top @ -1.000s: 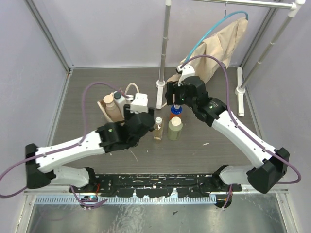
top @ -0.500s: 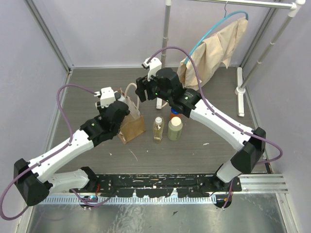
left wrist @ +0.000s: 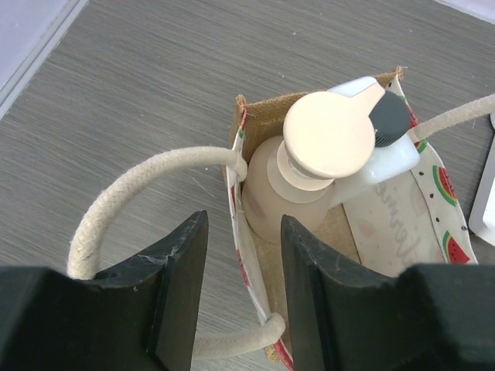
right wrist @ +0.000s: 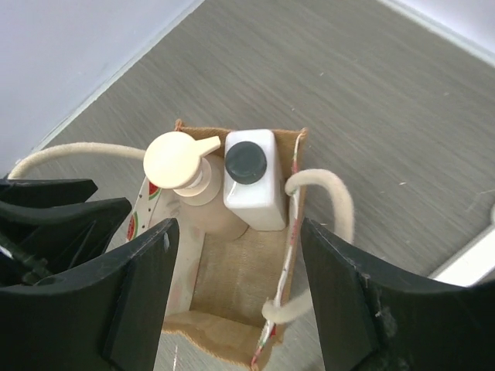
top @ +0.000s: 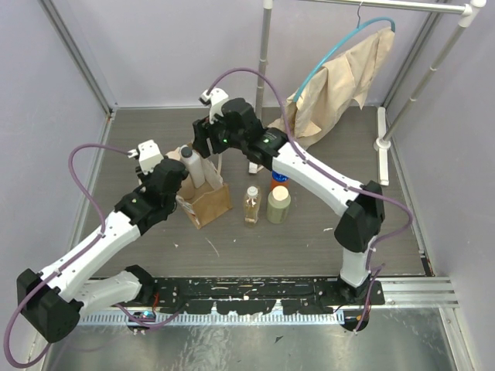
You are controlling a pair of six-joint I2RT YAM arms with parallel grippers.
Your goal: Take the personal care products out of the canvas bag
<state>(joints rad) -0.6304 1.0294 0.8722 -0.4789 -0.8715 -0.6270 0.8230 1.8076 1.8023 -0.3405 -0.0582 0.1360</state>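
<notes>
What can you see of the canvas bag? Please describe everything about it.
The canvas bag is a small boxy tote of tan-brown woven fabric, its lining pale with a watermelon print, with two cream rope handles. It stands upright and open on the grey table. A tan bottle and a white bottle stand inside at one end; the rest is empty. The open left gripper straddles one wall.

Canvas bag (right wrist: 224,331): on the table (top: 131,147), below the right jaws, one side wall between the left jaws.
Pump bottle (right wrist: 182,164), capped bottle (right wrist: 251,182): inside the bag, side by side, just ahead of both jaws' tips.
Slim bottle (top: 251,205), stout bottle (top: 279,205): on the table, beyond the bag from the left jaws.
</notes>
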